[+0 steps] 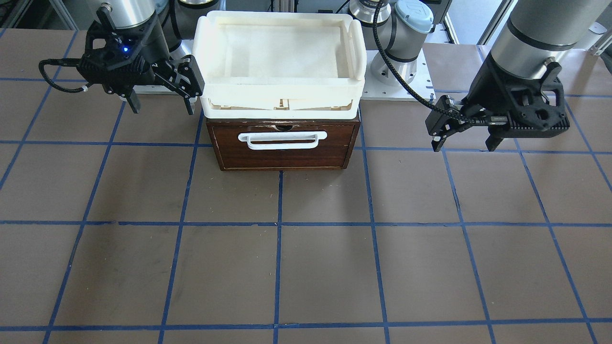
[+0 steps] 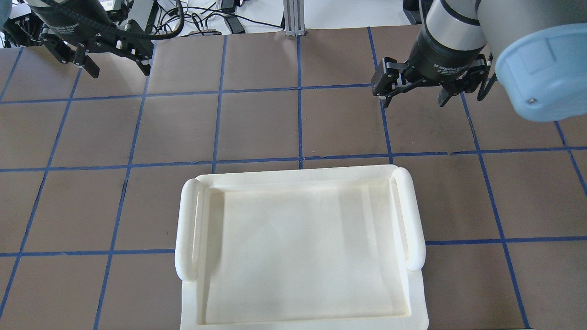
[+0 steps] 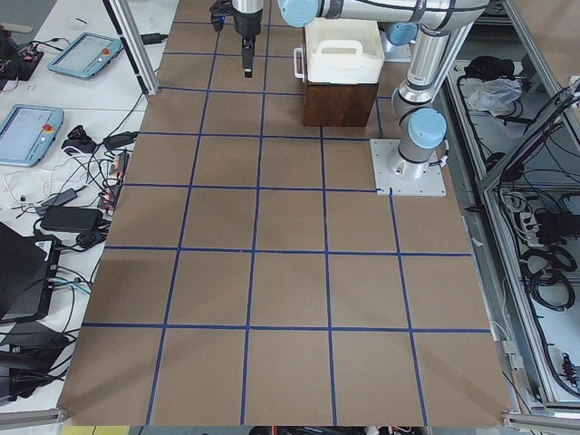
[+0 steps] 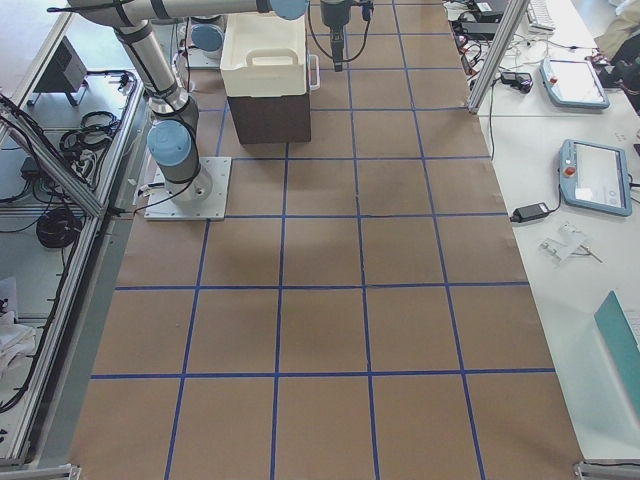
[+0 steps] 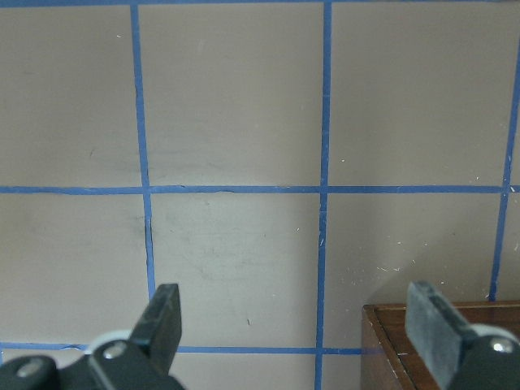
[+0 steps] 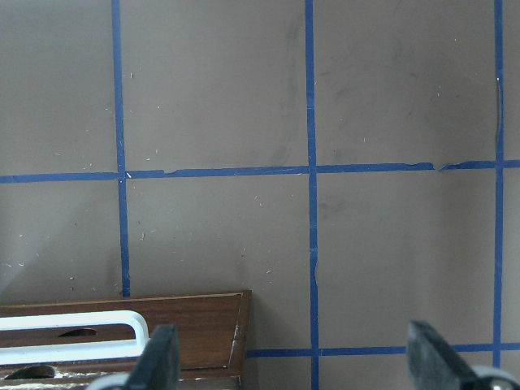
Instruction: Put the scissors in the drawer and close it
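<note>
On the brown, blue-gridded table [image 1: 325, 267] the drawer [image 1: 287, 157] sits shut under a white tray [image 1: 282, 88], its long front running left-right between 2 spread, empty pincers, the right gripper [image 1: 162, 102] nearer than the left gripper [image 1: 464, 143]; the scissors show nowhere, presumably inside.
</note>
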